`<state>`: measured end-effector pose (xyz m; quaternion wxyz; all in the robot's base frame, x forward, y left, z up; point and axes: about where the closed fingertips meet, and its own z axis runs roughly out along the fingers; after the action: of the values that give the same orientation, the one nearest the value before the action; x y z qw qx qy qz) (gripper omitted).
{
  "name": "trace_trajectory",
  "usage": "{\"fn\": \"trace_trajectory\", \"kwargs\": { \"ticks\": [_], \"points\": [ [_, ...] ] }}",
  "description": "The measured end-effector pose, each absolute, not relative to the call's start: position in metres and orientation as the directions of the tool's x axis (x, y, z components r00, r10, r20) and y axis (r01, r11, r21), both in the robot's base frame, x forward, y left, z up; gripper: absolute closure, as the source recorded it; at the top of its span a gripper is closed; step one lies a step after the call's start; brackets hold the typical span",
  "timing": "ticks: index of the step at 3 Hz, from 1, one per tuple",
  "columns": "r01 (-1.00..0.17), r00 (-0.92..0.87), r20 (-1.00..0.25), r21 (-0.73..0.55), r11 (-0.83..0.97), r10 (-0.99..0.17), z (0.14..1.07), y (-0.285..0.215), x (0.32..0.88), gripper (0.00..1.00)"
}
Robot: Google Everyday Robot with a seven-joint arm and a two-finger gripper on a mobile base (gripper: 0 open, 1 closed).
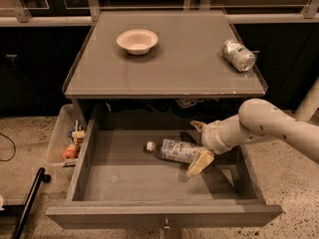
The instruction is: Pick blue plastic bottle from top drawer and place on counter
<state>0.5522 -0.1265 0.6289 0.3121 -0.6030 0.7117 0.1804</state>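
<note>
Station: a grey square desk (189,78) with a thin glassy edge, and below it a wide, shallow grey-brown top drawer (164,215), pulled fully out. The drawer has a plain front panel with a small centre knob (165,228).

Task item: the small clear plastic bottle with a white cap and a pale bluish label (172,150) lies on its side on the drawer floor, right of centre. Its cap points left and its base points right, toward the arm. It is not on the desk.

Gripper: the cream-coloured two-finger gripper (198,146) is inside the drawer, at the base end of the bottle. It is carried by a white arm (264,126) that comes in from the right, over the drawer's side wall. The jaws are spread apart, one finger behind the bottle's base and the other in front of it and lower. Contact with the bottle cannot be confirmed.

Desk surface: a shallow white bowl (137,40) stands upright at the rear left. A silver metal can (238,55) lies on its side at the rear right, well apart from the bowl.

Surroundings: a pale plastic bin (56,138) holding small mixed items sits just left of the drawer. A black rod (27,205) lies at an angle across the speckled floor (294,183) at lower left.
</note>
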Motion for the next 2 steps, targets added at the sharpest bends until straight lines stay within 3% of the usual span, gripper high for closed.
{"fn": "trace_trajectory", "kwargs": {
  "ticks": [1, 2],
  "points": [
    [-0.977, -0.082, -0.674, -0.091, 0.193, -0.734, 0.6159, -0.1135, 0.5545, 0.00],
    [-0.977, -0.083, -0.674, -0.090, 0.193, -0.734, 0.6156, -0.1134, 0.5544, 0.19]
  ]
}}
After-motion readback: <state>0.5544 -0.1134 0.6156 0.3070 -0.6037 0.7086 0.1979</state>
